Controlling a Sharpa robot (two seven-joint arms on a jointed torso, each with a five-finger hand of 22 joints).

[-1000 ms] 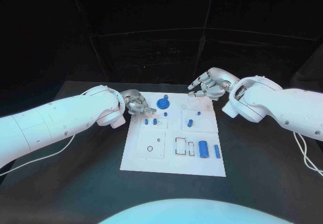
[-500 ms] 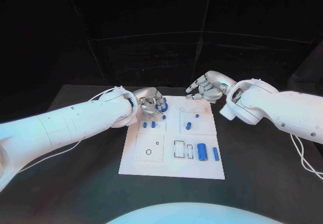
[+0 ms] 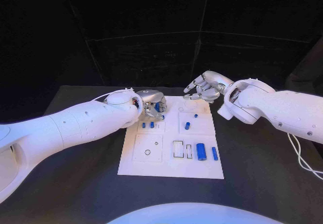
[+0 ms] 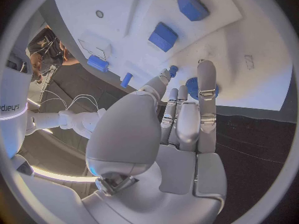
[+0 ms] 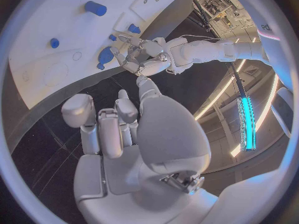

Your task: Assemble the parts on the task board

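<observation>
Black table (image 3: 80,186), task board (image 3: 168,165), left robot hand (image 3: 152,103) now at blue gear (image 4: 194,87), right robot hand (image 3: 204,87) released, unmoved.

Task board (image 3: 172,168) mid-table (image 3: 80,196) — parts (image 3: 201,151) lying on it.

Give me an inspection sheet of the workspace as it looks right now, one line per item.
Surface: black table, bare around the board.
Job's things: white task board in the middle; small blue parts lie on it; a round blue part sits at its far edge.
Clutter: nothing seen.
Robot hands: left robot hand reaches over the board's far left corner, fingertips at the round blue part; whether it grips it cannot be told. Right robot hand hovers beyond the far edge, fingers curled, holding nothing.
Cables: white cable hangs along the right arm.
Surroundings: dark backdrop.
</observation>
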